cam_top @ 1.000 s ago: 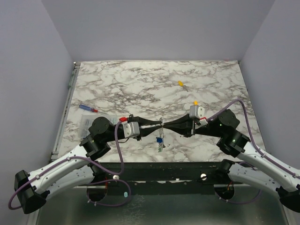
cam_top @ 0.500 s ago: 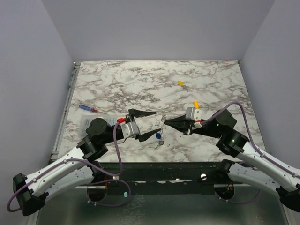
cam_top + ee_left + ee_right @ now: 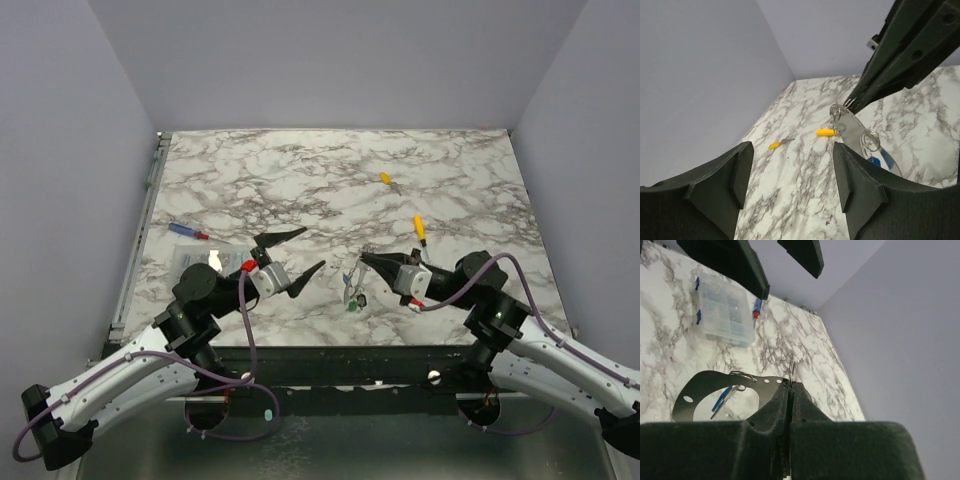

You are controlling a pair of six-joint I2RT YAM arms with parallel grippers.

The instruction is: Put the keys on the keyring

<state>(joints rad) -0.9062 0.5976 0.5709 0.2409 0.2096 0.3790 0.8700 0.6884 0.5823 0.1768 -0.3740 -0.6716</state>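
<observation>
The right pincer (image 3: 364, 259) clamps the keyring (image 3: 351, 284) mid-frame, keys (image 3: 353, 305) dangling, while the left pincer (image 3: 297, 253), jaws apart, faces it from just left.

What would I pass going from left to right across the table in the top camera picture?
Blue-and-red stick → left gripper → keyring → far yellow-handled tool → near yellow-handled screwdriver.

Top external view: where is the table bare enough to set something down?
Bare: far left of the table, behind the blue-and-red stick; the far right, beyond the yellow-handled screwdriver. Crowded: near middle, around the keyring between left gripper and right gripper.
</observation>
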